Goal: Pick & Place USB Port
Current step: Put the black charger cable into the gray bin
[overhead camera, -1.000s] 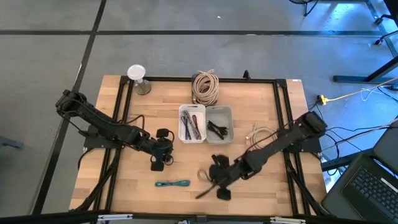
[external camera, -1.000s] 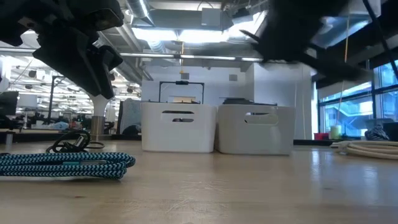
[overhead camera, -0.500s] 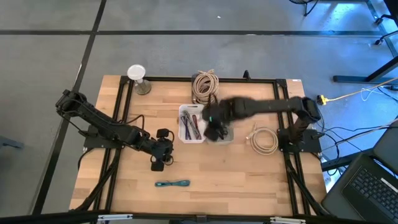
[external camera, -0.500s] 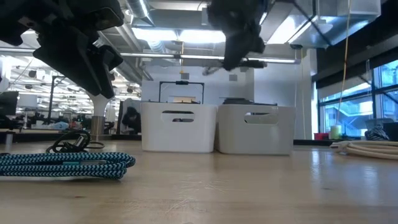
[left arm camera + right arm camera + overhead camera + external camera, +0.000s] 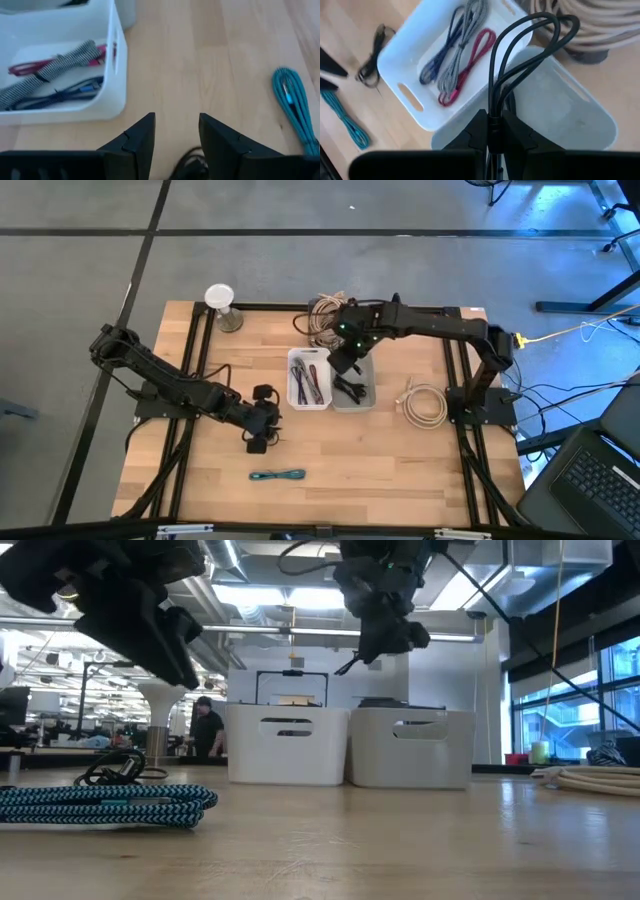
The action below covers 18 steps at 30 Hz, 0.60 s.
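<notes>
At the near edge of the table (image 5: 400, 480), left of centre, a teal braided cable (image 5: 278, 475) lies coiled on the bare wood, well apart from both arms. Just beyond it the left gripper (image 5: 256, 442) hangs low over the table, its fingers (image 5: 142, 137) parted with nothing between them; a small black cable (image 5: 268, 433) lies on the wood directly beneath and beside it. Farther back, at mid-table, a white bin and a grey bin stand side by side and touching. The left bin (image 5: 292, 395) holds grey-striped, red and blue cables (image 5: 462, 52). The right bin (image 5: 366, 365) holds a dark cable (image 5: 349, 388) toward its near end. Above the far part of the right bin is the right gripper (image 5: 345, 363), closed on a looped black USB cable (image 5: 517, 55); the loops project forward past the fingertips, clear of the bin floor. Right of the bins lies a coil of white cable (image 5: 425, 402). At the far edge rest a coil of beige rope (image 5: 328, 320) and, to the left, a small white-topped stand (image 5: 221, 305).
</notes>
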Each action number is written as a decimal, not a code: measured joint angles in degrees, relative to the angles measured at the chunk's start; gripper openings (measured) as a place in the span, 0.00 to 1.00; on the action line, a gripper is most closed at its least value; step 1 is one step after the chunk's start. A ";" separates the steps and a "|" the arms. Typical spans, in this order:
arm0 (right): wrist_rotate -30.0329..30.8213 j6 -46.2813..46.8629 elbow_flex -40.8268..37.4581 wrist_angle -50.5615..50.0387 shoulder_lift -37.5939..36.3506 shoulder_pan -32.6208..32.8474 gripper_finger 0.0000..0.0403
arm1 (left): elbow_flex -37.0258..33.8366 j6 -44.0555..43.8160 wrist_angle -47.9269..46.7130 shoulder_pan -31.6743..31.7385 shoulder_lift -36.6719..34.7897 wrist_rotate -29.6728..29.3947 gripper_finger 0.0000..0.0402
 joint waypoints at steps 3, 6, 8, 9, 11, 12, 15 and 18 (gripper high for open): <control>-2.13 1.31 -2.30 3.37 0.02 -0.70 0.08 | 0.00 -0.02 1.94 0.00 0.00 -0.85 0.36; -5.61 1.81 -6.16 6.02 0.02 -0.90 0.08 | 0.00 -0.02 4.07 -0.01 0.00 -0.89 0.36; -6.18 2.71 -9.43 6.12 0.04 -0.86 0.08 | 0.00 -0.02 5.36 0.00 0.00 -0.88 0.36; -6.20 3.08 -11.00 5.98 0.04 -0.86 0.08 | 0.00 -0.02 5.82 -0.01 0.00 -0.87 0.36; -6.18 3.09 -14.15 6.65 0.04 -0.90 0.08 | 0.00 -0.02 6.15 0.00 0.00 -0.88 0.36; -6.18 3.30 -15.98 7.29 0.04 -0.90 0.08 | 0.00 -0.02 6.24 -0.01 0.00 -0.87 0.36; -6.24 4.96 -21.58 12.34 0.06 -0.90 0.08 | 0.00 -0.01 6.24 0.05 0.00 -1.14 0.36; -8.32 6.39 -26.09 19.53 0.06 -1.31 0.08 | 0.00 0.47 6.24 0.04 0.00 -2.55 0.36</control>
